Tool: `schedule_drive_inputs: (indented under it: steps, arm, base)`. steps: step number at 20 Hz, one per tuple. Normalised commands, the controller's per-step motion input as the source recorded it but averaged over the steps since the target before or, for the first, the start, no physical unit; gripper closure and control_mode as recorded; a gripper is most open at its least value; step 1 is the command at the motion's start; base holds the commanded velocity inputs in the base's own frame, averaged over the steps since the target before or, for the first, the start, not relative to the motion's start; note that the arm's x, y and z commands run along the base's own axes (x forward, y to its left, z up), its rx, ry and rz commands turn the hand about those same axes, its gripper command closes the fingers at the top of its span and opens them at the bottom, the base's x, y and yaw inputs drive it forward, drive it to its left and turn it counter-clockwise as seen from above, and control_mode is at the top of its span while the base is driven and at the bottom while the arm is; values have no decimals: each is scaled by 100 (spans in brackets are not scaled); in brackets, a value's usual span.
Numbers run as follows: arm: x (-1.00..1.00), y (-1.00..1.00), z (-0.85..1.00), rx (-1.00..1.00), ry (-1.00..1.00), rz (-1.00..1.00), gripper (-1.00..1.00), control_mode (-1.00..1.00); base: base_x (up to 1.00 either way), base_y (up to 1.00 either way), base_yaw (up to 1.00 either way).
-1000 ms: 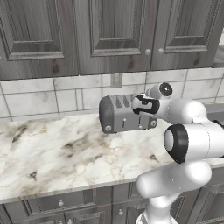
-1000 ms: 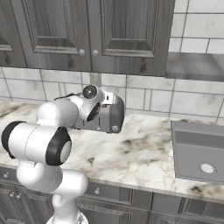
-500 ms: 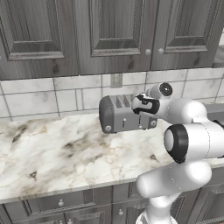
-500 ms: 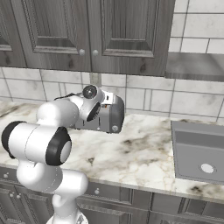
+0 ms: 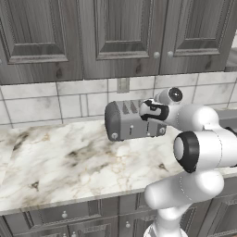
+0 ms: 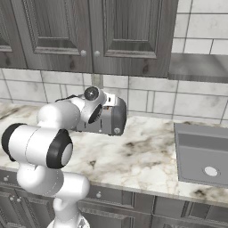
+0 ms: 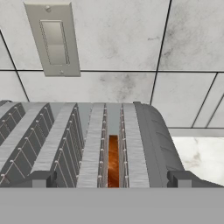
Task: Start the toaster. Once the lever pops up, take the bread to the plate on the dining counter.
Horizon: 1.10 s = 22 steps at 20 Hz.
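On worktop, left base view: toaster (image 5: pixel 132 121), rigid metal, likely heavy; gripper (image 5: pixel 149 110) at its 3 o'clock end.
Right base view: toaster (image 6: pixel 110 118) behind wrist.
Hand view: jaws apart, straddling slot; bread (image 7: pixel 113 160) at 6 o'clock, judged light, crumbly; pinch broad faces gently.

Bread (image 7: pixel 113 161) in the toaster (image 5: pixel 126 121) slot, toaster on the worktop (image 5: pixel 55 162) against the wall.

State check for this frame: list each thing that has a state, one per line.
toaster: upright on the marble worktop, against the tiled wall.
bread: sunk in a toaster slot.
gripper: open, holding nothing, over the toaster.
upper cabinet doors: closed.
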Motion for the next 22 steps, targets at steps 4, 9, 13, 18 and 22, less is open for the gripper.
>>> schedule_drive_inputs:
  steps: [4,9,13,18,22]
  arm:
    - [0,0,0,0,0,0,-100,-100]
    - [0,0,0,0,0,0,-100,-100]
    - [0,0,0,0,0,0,-100,-100]
    - [0,0,0,0,0,0,-100,-100]
    - [0,0,0,0,0,0,-100,-100]
  base:
    - [0,0,0]
    - [0,0,0]
    - [0,0,0]
    - [0,0,0]
    - [0,0,0]
